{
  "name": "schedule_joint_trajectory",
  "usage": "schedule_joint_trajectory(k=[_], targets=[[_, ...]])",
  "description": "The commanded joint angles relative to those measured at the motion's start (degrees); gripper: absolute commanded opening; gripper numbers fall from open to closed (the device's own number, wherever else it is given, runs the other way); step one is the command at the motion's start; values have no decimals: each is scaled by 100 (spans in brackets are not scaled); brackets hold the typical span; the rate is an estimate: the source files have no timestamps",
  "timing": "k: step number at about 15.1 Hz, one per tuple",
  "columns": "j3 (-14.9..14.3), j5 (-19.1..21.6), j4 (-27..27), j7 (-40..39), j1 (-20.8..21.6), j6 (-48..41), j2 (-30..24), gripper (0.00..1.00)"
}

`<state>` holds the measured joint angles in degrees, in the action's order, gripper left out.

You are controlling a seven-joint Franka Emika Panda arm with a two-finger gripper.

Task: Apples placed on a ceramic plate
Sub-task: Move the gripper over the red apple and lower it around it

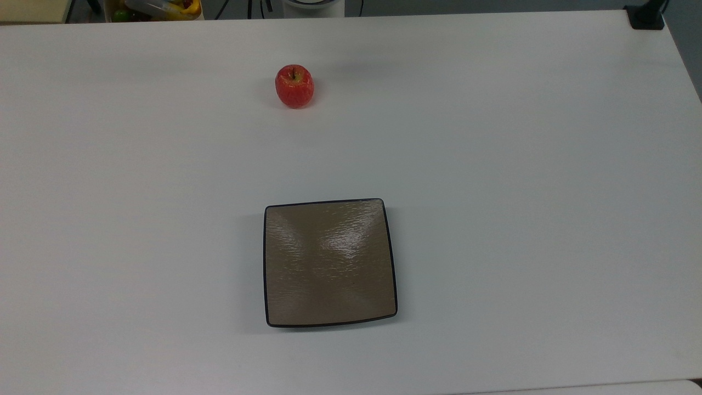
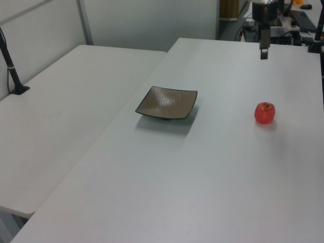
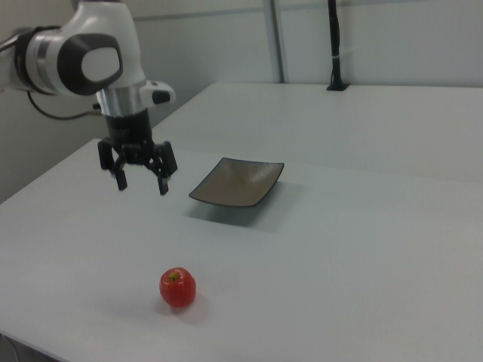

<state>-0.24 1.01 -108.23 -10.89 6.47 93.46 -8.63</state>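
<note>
I have the gripper (image 3: 141,183) hanging in the air with its jaws spread wide and nothing between them, up and to the right view's left of the apple (image 3: 177,287), which sits upright on the white table (image 1: 493,164), stem up. In the top view the apple (image 1: 294,86) lies well apart from the ceramic plate (image 1: 329,263), almost straight up the picture from it; the plate is bare. So I judge the reach toward the fruit is the step in hand. To do it well, I would bring the gripper directly over the stem first, then descend with the fingers kept wide so they straddle the apple's widest part rather than clipping its shoulder, since a round fruit may roll off at a nudge. I would close gently around the middle, low enough to hold but clear of the tabletop, and lift straight up before carrying it across to the plate's centre.
</note>
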Motion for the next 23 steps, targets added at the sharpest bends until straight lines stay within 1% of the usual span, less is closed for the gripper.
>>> schedule_joint_trajectory(k=[1,2,6,8,12,20,21,23], targets=[[-81,-338,-708,-308,144,164,-219,100],[-81,-356,-856,-317,135,198,-201,100],[-81,-575,-1655,-317,153,1067,-158,100],[-81,-637,-1841,-317,144,1384,35,100],[-81,-1015,-1974,-308,170,1833,466,100],[-55,-1059,-2000,-290,197,2369,1108,100],[-46,-1137,-2009,-290,197,2387,1161,100],[-28,-1488,-2053,-290,205,2396,1249,100]])
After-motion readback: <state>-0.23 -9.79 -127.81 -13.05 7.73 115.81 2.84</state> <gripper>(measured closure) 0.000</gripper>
